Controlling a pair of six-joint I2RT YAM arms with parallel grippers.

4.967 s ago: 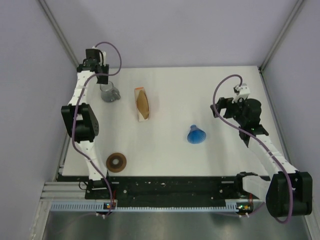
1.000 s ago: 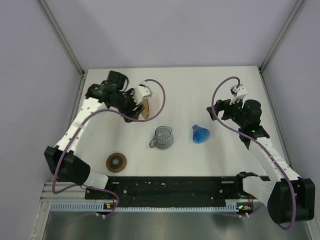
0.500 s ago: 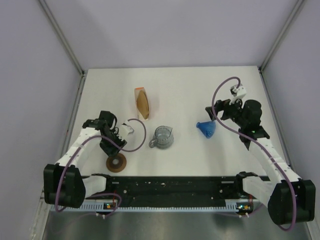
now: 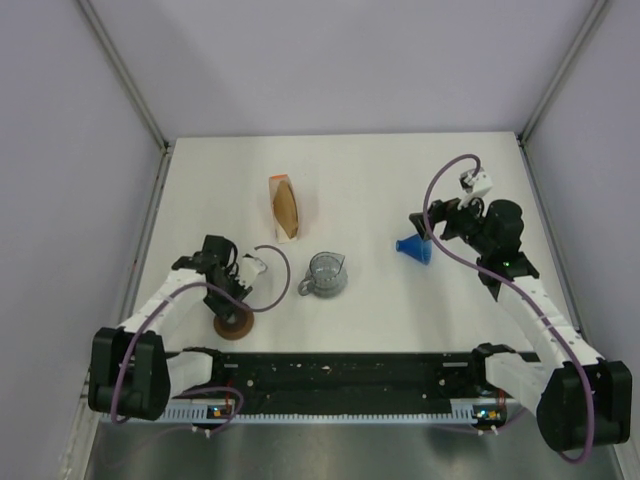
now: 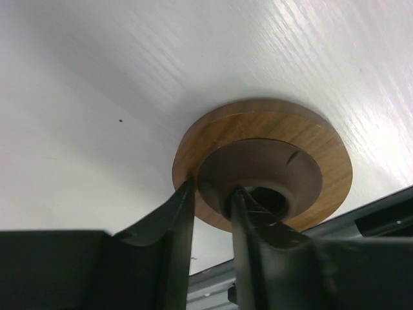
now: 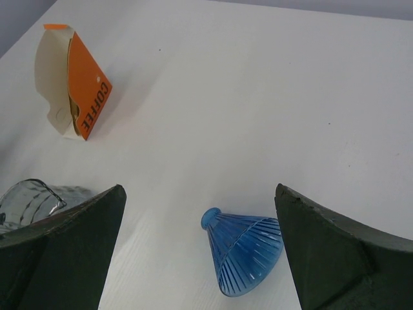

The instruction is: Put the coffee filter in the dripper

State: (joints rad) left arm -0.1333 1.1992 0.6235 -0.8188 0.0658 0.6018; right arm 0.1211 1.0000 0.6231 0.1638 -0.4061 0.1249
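Observation:
The blue ribbed dripper (image 4: 413, 248) lies on its side on the white table, wide mouth toward the right arm; it also shows in the right wrist view (image 6: 248, 248). My right gripper (image 4: 424, 236) (image 6: 199, 194) is open wide, hovering well above it, fingers apart from it. No single loose coffee filter shows; brown filters sit only inside the orange-and-white pack (image 4: 286, 207) (image 6: 74, 90). My left gripper (image 4: 228, 303) (image 5: 210, 194) is down on the dark brown ring (image 4: 237, 328) (image 5: 271, 161), one finger in its hole, one outside its inner collar, shut on it.
The grey glass jug (image 4: 325, 275) stands mid-table between the arms; its rim shows in the right wrist view (image 6: 32, 197). The ring lies close to the table's near edge. Grey walls close in the table at left, right and back.
My left gripper has come down toward the near edge onto the brown ring. The dripper has shifted a little farther from the near edge, under my right gripper. Earlier the jug moved mid-table.

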